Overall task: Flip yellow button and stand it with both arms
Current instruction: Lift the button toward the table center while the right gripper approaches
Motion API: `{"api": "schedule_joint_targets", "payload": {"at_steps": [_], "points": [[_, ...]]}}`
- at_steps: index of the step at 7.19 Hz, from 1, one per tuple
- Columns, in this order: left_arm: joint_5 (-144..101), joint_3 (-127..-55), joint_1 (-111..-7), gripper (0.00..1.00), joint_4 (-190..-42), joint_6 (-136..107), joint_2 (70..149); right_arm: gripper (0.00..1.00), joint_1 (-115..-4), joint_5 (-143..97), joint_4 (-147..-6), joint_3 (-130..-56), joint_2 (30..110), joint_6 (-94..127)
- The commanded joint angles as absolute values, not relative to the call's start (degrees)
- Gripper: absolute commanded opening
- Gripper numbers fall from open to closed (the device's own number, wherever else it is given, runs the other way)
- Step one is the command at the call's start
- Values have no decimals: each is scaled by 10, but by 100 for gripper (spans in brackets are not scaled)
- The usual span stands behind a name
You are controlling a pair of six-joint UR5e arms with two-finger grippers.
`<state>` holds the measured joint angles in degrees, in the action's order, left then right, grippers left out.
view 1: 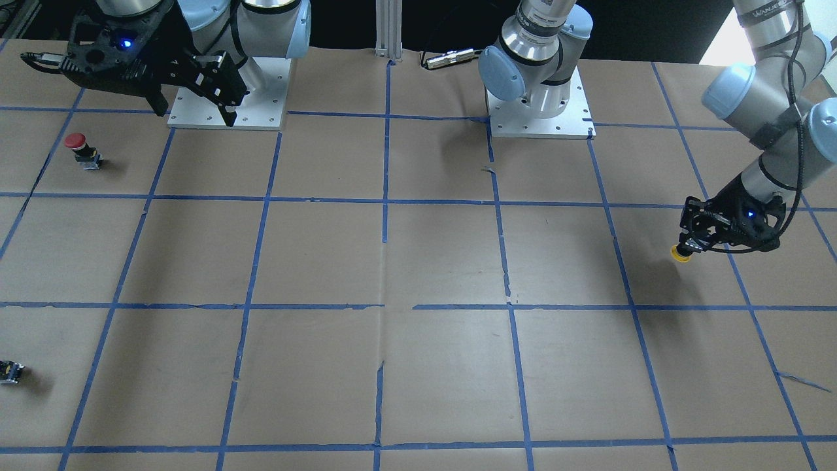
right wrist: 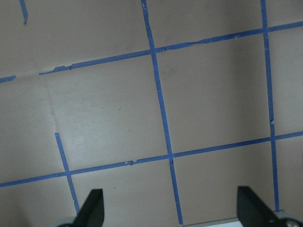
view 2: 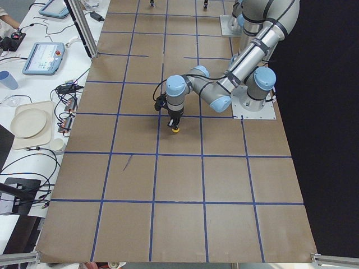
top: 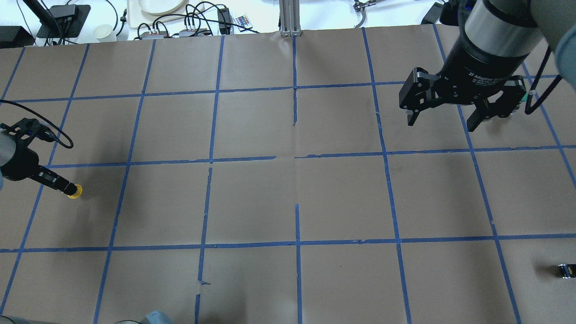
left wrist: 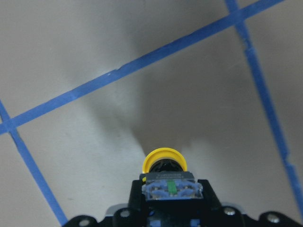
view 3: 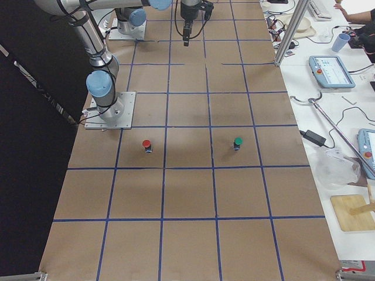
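My left gripper (view 1: 694, 241) is shut on the yellow button's black and grey body (left wrist: 169, 188). The yellow cap (view 1: 682, 254) points away from the fingers, down toward the paper. It is low over the table; it does not touch. The cap also shows in the overhead view (top: 75, 192), the left side view (view 2: 176, 130) and the left wrist view (left wrist: 164, 160). My right gripper (view 1: 194, 111) hangs high near its base, open and empty, also in the overhead view (top: 442, 123) and the right wrist view (right wrist: 173, 210).
A red-capped button (view 1: 77, 145) stands on the table on the robot's right side, also seen in the right side view (view 3: 146, 144). A green-capped button (view 3: 238, 142) stands farther out. Blue tape lines grid the brown paper.
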<state>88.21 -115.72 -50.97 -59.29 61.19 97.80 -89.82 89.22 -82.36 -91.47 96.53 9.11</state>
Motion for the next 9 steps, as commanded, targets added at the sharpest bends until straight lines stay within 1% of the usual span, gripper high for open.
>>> {"api": "schedule_joint_targets", "payload": {"at_steps": [1, 2, 4, 5, 6, 7, 8, 9], "points": [[794, -1156, -573, 14, -734, 547, 900, 100, -894, 884, -819, -911, 975, 77], [733, -1155, -602, 14, -792, 525, 883, 100, -888, 872, -823, -914, 975, 86], [522, -1150, -617, 14, -941, 520, 875, 100, -838, 777, -804, -914, 974, 232], [429, -1150, -640, 14, -999, 517, 865, 100, -816, 743, -802, -915, 973, 256], [329, -1157, -688, 14, -1019, 477, 852, 100, -808, 737, -791, -915, 970, 256], [224, -1156, -743, 13, -1020, 373, 835, 100, -793, 707, -762, -915, 961, 266], [179, -1158, -791, 11, -1013, 314, 824, 100, -768, 638, -752, -915, 944, 270], [129, -1162, -812, 10, -1021, 309, 822, 100, -753, 562, -712, -915, 921, 286]]}}
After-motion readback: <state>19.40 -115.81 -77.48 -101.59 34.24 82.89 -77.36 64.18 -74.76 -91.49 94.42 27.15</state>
